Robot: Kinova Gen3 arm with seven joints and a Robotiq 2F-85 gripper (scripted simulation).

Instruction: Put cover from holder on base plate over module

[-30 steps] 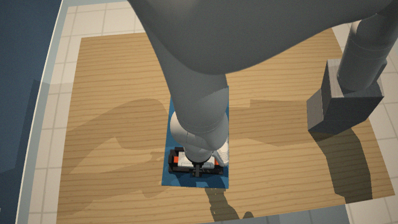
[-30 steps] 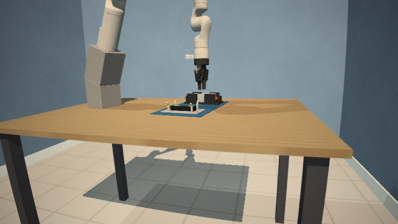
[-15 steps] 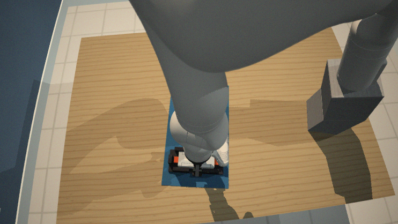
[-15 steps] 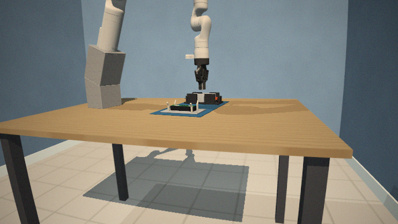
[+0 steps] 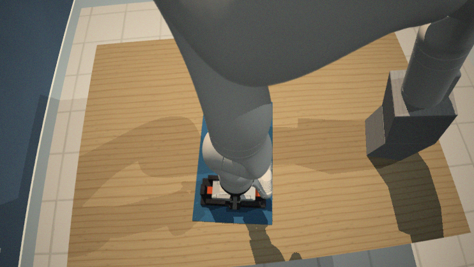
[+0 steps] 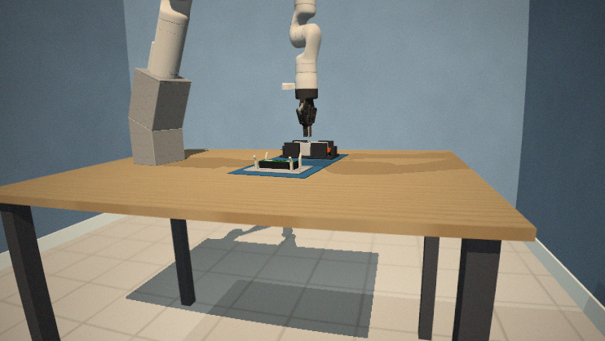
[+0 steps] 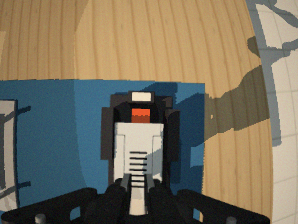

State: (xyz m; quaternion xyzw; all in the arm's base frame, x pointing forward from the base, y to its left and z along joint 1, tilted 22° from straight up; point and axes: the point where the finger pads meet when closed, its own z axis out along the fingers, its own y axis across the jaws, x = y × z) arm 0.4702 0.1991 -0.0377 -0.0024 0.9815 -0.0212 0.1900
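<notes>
The white cover point(image 6: 310, 148) sits in its black holder point(image 6: 310, 150) with orange tabs, at the far end of the blue mat point(image 6: 288, 166). In the wrist view the cover point(image 7: 139, 152) lies in the holder point(image 7: 140, 139) straight below me. My gripper point(image 6: 307, 132) hangs just above the cover, fingers partly closed and empty; it also shows in the wrist view point(image 7: 137, 199). The grey base plate point(image 6: 280, 168) with corner posts carries the green and black module point(image 6: 277, 163) at the near end of the mat. In the overhead view the arm hides the base plate; the holder point(image 5: 234, 196) and gripper point(image 5: 234, 202) show.
A grey pedestal block point(image 6: 156, 120) of the arm stands at the table's far left corner, also in the overhead view point(image 5: 411, 127). The base plate's edge shows at the left rim of the wrist view point(image 7: 5, 152). Wooden table surface surrounds the mat.
</notes>
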